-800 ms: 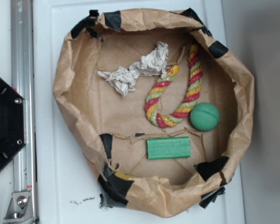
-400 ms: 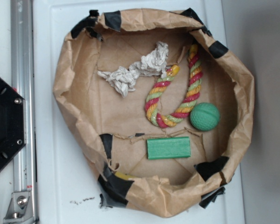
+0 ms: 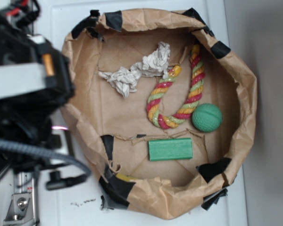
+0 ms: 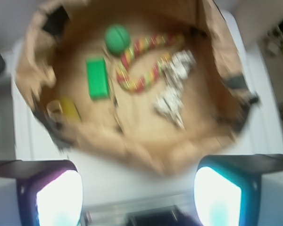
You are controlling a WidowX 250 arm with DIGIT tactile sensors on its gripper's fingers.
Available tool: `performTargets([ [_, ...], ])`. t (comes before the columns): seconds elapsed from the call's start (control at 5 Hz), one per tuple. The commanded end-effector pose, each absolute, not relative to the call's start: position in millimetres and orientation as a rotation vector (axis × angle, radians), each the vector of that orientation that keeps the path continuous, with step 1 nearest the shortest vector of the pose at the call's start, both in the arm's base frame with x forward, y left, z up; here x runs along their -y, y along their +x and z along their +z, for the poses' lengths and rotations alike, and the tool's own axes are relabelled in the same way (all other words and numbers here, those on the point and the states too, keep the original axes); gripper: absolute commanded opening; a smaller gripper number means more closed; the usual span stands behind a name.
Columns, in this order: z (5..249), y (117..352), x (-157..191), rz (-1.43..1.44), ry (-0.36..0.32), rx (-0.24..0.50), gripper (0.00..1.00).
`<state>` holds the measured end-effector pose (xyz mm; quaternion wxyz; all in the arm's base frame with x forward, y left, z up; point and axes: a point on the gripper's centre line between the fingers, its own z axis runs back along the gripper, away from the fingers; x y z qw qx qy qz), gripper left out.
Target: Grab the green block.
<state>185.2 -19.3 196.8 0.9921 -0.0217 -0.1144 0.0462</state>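
The gripper (image 4: 138, 188) stands wide open and holds nothing; in the wrist view its two pads (image 4: 59, 197) glow at the lower corners with a broad empty gap between them. In the exterior view the black arm (image 3: 26, 89) shows at the left, blurred, above the white surface (image 3: 80, 197) and outside the bag's left wall; the gripper itself cannot be made out there.

Next to the arm is the brown paper bag (image 3: 245, 94), rolled down into a low bowl, with black tape on its rim. Its crumpled wall stands between the gripper and the things inside.

Inside, nearest to the arm's side, lies a wad of crumpled pale paper (image 3: 137, 70). Beside it the red-yellow-green rope (image 3: 177, 101) bends in a U shape, one end touching the wad. The round green ball (image 3: 207, 117) rests just beside the bend of the rope.

The green block (image 3: 170, 149) lies flat on the bag's floor, below the rope and the ball in the exterior view, apart from both, with nothing on top of it. In the wrist view the green block (image 4: 97, 77) is seen far from the pads, beyond the near wall of the bag. A yellow patch (image 4: 70, 109) sits near the wall beside it; what it is I cannot tell.
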Motion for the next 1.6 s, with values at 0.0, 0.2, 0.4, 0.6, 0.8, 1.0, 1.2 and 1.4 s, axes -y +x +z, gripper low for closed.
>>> performTargets([
  [0.0,145.5,240.7,18.9,0.289,-0.052,0.113,1.00],
  [0.2,116.9,259.5,19.4,0.364,-0.066,0.066,1.00],
  [0.4,91.9,277.9,31.1,0.414,-0.103,0.063,1.00],
  [0.6,63.4,288.8,52.4,0.392,-0.115,0.056,1.00],
  [0.8,32.7,283.9,73.3,0.330,-0.118,0.007,1.00],
  [1.0,26.2,269.8,94.5,0.262,-0.170,-0.031,1.00],
  [1.2,26.7,256.9,105.3,0.223,-0.161,-0.030,1.00],
  [1.4,13.8,257.8,96.8,0.169,-0.115,0.010,0.00],
])
